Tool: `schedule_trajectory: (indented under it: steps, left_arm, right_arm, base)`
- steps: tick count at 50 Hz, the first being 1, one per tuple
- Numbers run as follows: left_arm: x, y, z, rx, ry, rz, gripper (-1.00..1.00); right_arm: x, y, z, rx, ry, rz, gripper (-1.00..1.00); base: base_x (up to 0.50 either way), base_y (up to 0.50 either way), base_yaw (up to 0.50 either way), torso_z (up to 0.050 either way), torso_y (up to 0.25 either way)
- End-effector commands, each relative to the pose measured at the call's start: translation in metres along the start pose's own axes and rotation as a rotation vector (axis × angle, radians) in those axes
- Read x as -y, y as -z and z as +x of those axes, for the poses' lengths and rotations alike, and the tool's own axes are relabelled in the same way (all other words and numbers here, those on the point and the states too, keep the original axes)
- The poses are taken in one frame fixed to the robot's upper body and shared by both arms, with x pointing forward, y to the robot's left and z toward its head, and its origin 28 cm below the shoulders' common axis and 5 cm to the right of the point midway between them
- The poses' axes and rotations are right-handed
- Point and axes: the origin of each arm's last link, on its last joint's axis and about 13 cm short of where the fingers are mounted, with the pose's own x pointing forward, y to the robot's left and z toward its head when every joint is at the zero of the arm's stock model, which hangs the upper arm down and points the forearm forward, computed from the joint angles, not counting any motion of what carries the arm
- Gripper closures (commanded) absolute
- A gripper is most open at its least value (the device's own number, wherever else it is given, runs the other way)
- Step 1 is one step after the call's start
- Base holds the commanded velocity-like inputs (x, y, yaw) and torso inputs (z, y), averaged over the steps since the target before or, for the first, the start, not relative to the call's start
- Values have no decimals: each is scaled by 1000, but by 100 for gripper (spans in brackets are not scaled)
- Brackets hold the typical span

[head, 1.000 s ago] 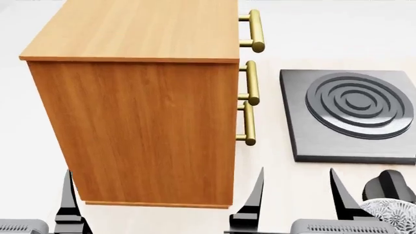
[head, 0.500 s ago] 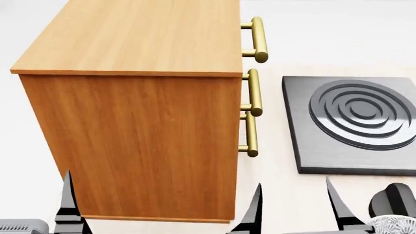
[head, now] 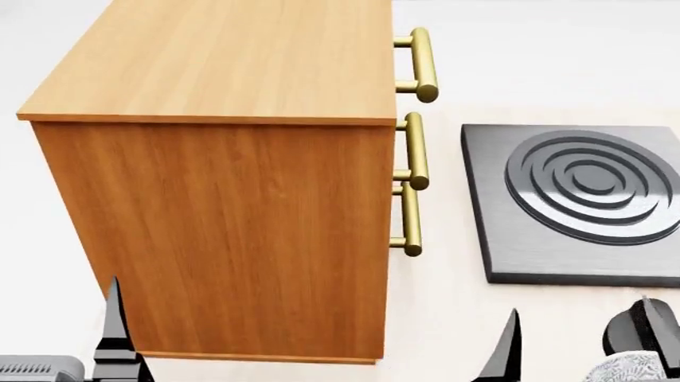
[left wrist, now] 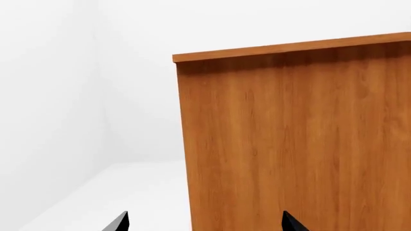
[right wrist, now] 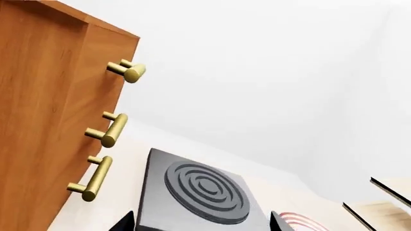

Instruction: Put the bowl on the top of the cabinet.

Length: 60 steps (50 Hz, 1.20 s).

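Note:
The orange-brown cabinet [head: 223,199] fills the left and middle of the head view, its flat top [head: 234,56] bare and its brass handles [head: 420,68] facing right. Only a sliver of the grey-patterned bowl [head: 635,370] shows, at the bottom right corner, with nothing gripping it. My right gripper [head: 574,318] stands open with a finger on either side of the bowl in the head view; its fingertips [right wrist: 125,222] frame the dark slab in the right wrist view. My left gripper [left wrist: 204,224] is open and empty before the cabinet's near side [left wrist: 289,144]. One of its fingers [head: 113,326] shows at the bottom left.
A dark grey square slab with raised concentric rings [head: 579,199] lies right of the cabinet on the pale surface. A dark rounded shape [head: 648,338] sits just behind the bowl. A red-striped plate [right wrist: 301,222] and pale wood pieces [right wrist: 385,209] lie beyond the slab.
The head view first shifted, so the cabinet sits lower in the picture. Then my right gripper's fingers slid to the right, closer to the bowl. The left finger stayed put.

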Motion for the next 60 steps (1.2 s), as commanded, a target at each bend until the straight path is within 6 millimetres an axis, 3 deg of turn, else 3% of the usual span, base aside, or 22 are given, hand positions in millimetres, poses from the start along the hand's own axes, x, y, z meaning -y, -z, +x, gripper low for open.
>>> schedule_trajectory:
  steps: [1,11,30,60]
  left_arm:
    - [0,1,1,-2,-1,2,-100]
    - [0,-1,0,0,-2,3,-100]
    - [2,-2,0,4,-1,6,-100]
    - [3,-2,0,3,-1,13,-100]
  right_arm:
    - [15,4,-13,-80,21,-69,-100]
    - [24,9,-22,-144,16,-96,-100]
    - [22,34,-35,-269,-28,-132,-100]
    - [10,55,-35,-340,-63,-149,-100]
  base:
    - [0,0,0,0,0]
    - [0,0,0,0,0]
    - [0,0,0,0,0]
    - [0,0,0,0,0]
